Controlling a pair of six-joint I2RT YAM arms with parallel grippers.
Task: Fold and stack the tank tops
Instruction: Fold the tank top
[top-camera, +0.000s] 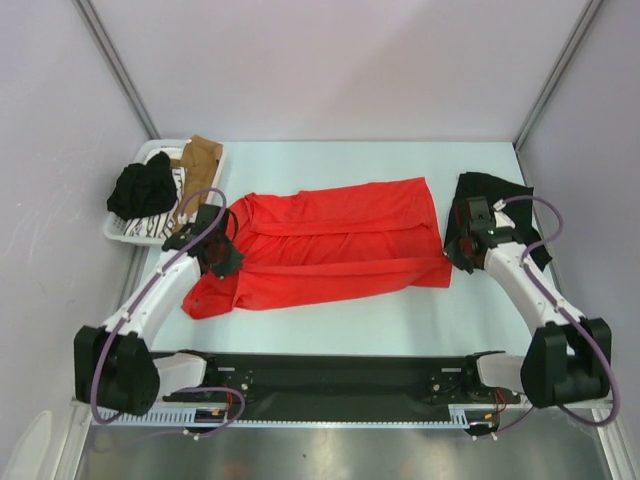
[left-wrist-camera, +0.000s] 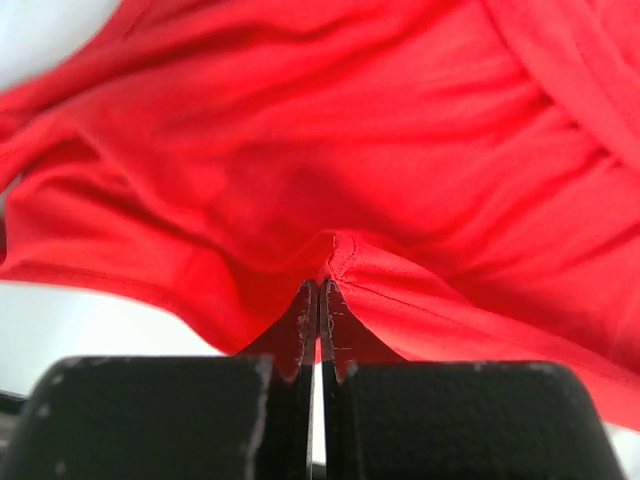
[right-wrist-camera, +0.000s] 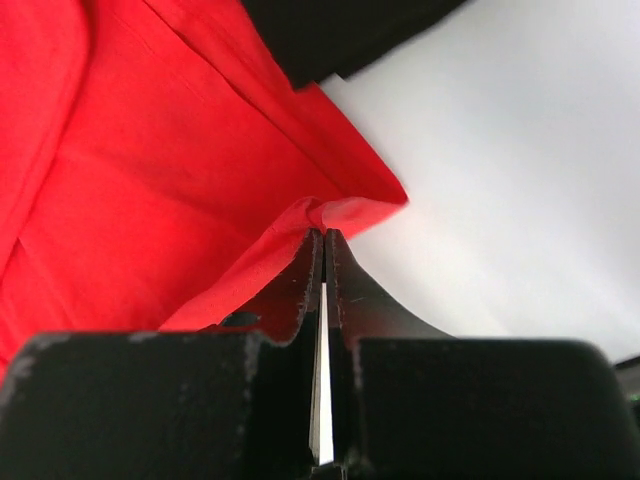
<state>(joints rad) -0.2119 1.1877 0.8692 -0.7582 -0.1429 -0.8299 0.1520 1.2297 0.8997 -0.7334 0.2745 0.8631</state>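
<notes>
With left fingers and right fingers clamped on the red top, lift level and keep it taut.

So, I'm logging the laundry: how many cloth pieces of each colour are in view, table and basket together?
Red: 1, the red tank top on the table.
Black: 2, the black garment on the table and the black cloth in the basket.
Tan: 1, the tan cloth in the basket.
Black-and-white striped: 1, the striped cloth in the basket.
Total: 5.
</notes>
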